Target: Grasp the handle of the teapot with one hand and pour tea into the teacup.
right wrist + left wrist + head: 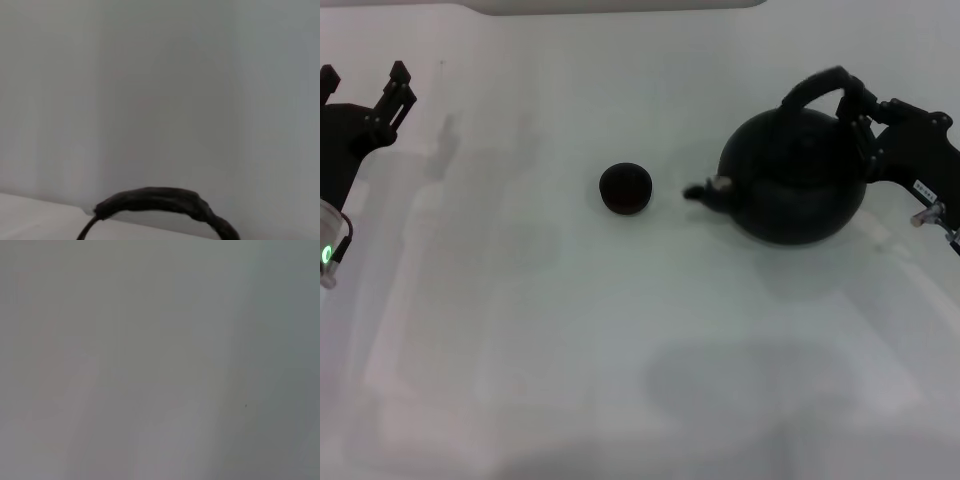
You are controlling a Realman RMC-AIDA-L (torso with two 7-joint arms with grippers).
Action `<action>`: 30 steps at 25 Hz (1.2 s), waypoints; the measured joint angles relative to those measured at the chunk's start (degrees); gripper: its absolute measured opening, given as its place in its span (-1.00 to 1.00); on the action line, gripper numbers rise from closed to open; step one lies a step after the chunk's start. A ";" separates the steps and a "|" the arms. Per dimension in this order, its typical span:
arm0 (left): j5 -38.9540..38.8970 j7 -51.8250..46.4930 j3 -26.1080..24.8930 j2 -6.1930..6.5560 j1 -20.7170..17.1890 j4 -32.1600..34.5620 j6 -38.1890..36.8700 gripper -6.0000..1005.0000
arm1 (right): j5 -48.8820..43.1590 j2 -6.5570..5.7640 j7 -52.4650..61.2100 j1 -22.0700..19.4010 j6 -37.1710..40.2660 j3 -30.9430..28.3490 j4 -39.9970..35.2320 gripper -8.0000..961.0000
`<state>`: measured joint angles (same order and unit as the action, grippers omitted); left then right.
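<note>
**Teapot handle engagement, right side of desk**

White desk surface [620, 350] carries two task items. The teapot [790, 185] stands upright toward the right edge, spout aimed at the teacup [625, 188], which sits near the desk centre, apart from the spout tip. This alignment likely keeps the pour to a simple tilt toward the cup.

The right gripper [860, 125] is positioned at the right-hand end of the handle [810, 90], where the arch descends toward the pot body. Its fingers appear placed around the handle, but whether they are clamped on it cannot be determined. The right wrist view shows only the handle arch [155, 200] against a blank background.

The left gripper [375, 100] is parked at the far left edge, fingers spread, holding nothing, well apart from both items.
</note>
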<state>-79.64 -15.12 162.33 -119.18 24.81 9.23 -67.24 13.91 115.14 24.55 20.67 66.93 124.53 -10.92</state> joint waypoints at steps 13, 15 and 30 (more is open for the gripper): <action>0.04 0.00 0.00 0.00 -0.42 -0.17 0.00 0.77 | 0.59 -0.16 4.09 -1.76 2.72 -1.63 0.33 -0.08; 0.05 0.00 0.00 0.00 -0.46 -0.25 0.00 0.77 | 0.63 -0.45 4.74 -2.86 4.60 -2.61 0.48 0.01; -3.23 0.25 -0.18 0.20 1.82 -1.68 -0.64 0.77 | 0.69 0.22 -6.24 -5.04 7.83 -19.19 0.96 0.82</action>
<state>-82.87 -14.87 162.15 -118.98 26.63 7.54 -67.87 14.60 115.36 18.31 15.64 74.76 105.34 -9.96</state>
